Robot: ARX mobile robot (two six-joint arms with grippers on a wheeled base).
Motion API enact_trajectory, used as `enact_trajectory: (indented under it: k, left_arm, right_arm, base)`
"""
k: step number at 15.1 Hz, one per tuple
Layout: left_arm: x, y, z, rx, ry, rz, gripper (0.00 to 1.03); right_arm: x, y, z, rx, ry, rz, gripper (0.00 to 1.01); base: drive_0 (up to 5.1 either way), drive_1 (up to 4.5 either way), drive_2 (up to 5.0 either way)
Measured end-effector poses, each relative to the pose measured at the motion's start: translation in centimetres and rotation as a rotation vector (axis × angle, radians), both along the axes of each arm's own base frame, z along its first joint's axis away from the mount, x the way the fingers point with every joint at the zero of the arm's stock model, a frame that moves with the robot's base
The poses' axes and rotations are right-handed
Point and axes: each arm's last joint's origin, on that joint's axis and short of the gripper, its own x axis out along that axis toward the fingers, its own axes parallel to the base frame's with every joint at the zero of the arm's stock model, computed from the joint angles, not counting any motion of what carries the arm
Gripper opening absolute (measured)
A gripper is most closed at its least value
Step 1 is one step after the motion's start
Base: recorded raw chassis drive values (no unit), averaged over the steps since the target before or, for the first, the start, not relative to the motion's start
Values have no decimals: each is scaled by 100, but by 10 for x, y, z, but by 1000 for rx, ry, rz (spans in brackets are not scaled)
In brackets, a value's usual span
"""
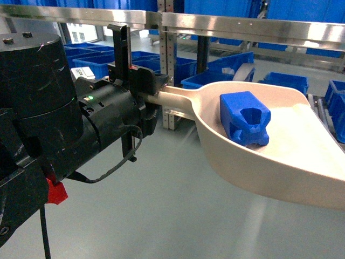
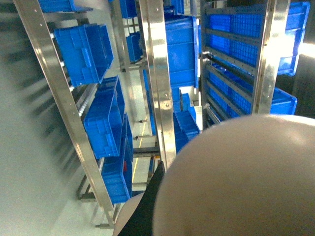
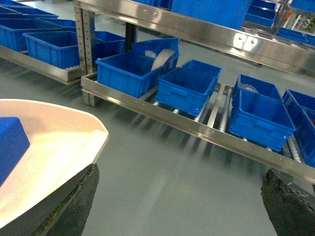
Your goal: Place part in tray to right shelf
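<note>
This is a warehouse or factory parts store. Steel racks (image 3: 197,29) run in long rows, their low roller shelves (image 3: 216,110) carrying blue plastic crates (image 3: 133,71) set side by side, and more crates (image 2: 83,51) fill the upper levels of the shelving seen from the left wrist. The floor (image 1: 161,216) is smooth grey, the kind poured in industrial halls.
</note>
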Motion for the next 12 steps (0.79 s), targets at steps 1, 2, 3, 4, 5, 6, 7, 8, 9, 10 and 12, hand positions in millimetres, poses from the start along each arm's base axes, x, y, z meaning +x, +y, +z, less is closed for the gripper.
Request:
enact_trajectory:
  k: [1, 2, 3, 4, 5, 6, 7, 8, 9, 10, 12]
  left_arm:
    - [0, 0, 0, 0, 0, -1, 13]
    - [0, 0, 0, 1, 0, -3, 13]
    - [0, 0, 0, 0, 0, -3, 13]
    - [0, -1, 0, 0, 0, -5, 13]
    - [0, 0, 0, 0, 0, -6, 13]
    - [0, 0, 0, 0, 0, -6, 13]
    - [0, 0, 0, 0, 0, -3, 13]
    - [0, 0, 0, 0, 0, -2, 13]
    - [0, 0, 0, 0, 0, -3, 13]
    - [0, 0, 0, 0, 0, -3, 13]
    - [0, 0, 0, 1, 0, -3, 13]
  right_arm:
    - [0, 0, 0, 0, 0, 0, 98]
    - [0, 0, 0, 0, 0, 0, 98]
    - [0, 0, 0, 0, 0, 0, 98]
    - [0, 0, 0, 0, 0, 0, 98]
    - [0, 0, 0, 0, 0, 0, 98]
    - [0, 0, 0, 0, 0, 0, 98]
    - [0, 0, 0, 0, 0, 0, 98]
    - [0, 0, 0, 0, 0, 0, 98]
    - [0, 0, 0, 0, 0, 0, 98]
    - [0, 0, 0, 0, 0, 0, 98]
    - [0, 0, 0, 0, 0, 0, 98]
  base:
    - [-175, -175, -175]
    - [-167, -167, -167]
    - [-157, -157, -157]
    - [-162, -162, -162]
    - [-162, -162, -162]
    - [-163, -163, -163]
    - [-165, -165, -165]
    - [-163, -163, -163]
    - [-157, -157, -157]
    - [-159, -159, -159]
    - [-173, -173, -173]
